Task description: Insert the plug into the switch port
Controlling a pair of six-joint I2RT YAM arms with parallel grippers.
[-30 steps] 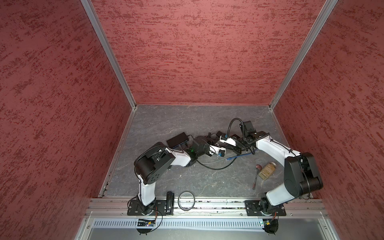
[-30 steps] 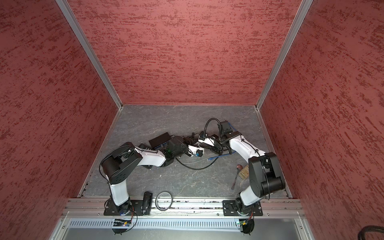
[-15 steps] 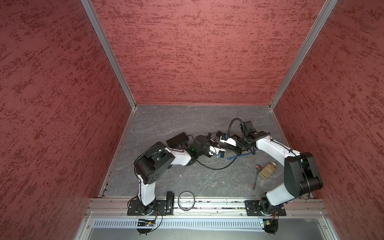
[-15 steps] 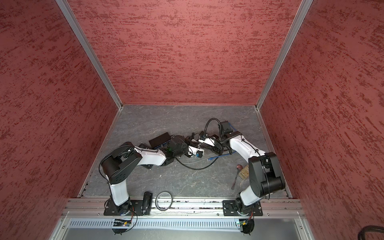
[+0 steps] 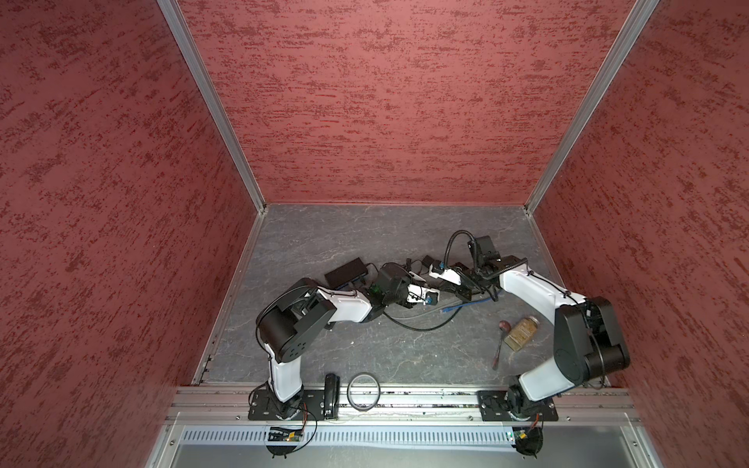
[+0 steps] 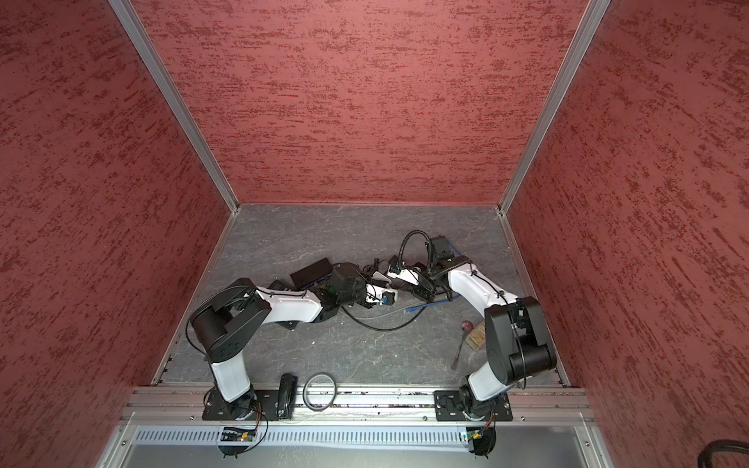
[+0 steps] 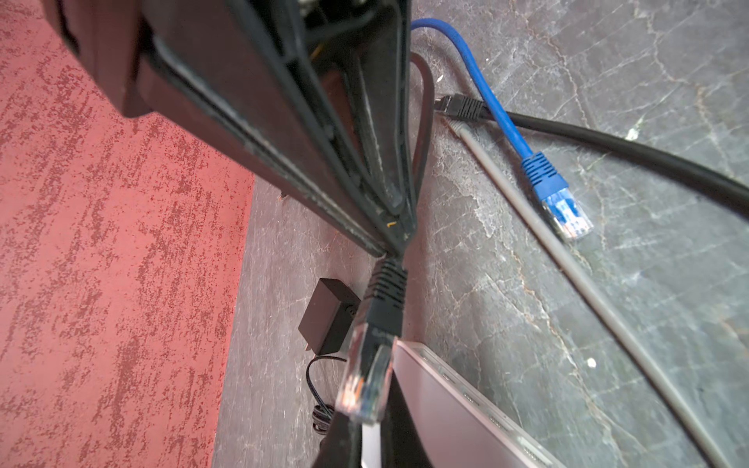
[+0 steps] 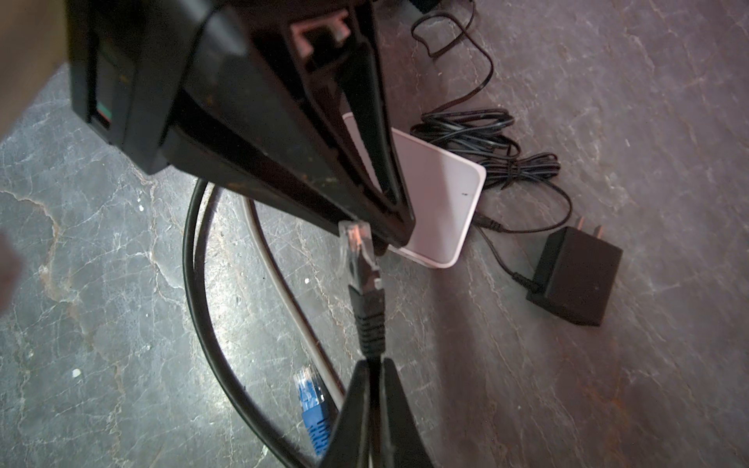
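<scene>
Scarcely any shift since a second ago: right gripper (image 8: 371,362) stays pinched shut on the black boot (image 8: 367,324) of the RJ45 plug (image 8: 356,243), its tip just beside the slightly open left gripper (image 8: 399,235), not yet seated in the network switch; insertion outstanding.

The plug (image 7: 367,381) and the ports of the switch (image 7: 446,413) are too small to be told in both top views. In the left wrist view the switch is cut off by the edge, as are the grey cable (image 7: 587,295) and the black cable (image 7: 648,158). In the right wrist view much of the switch is hidden behind the left gripper (image 8: 399,237), and the blue plug (image 8: 310,399) partly behind the right gripper (image 8: 371,364).
</scene>
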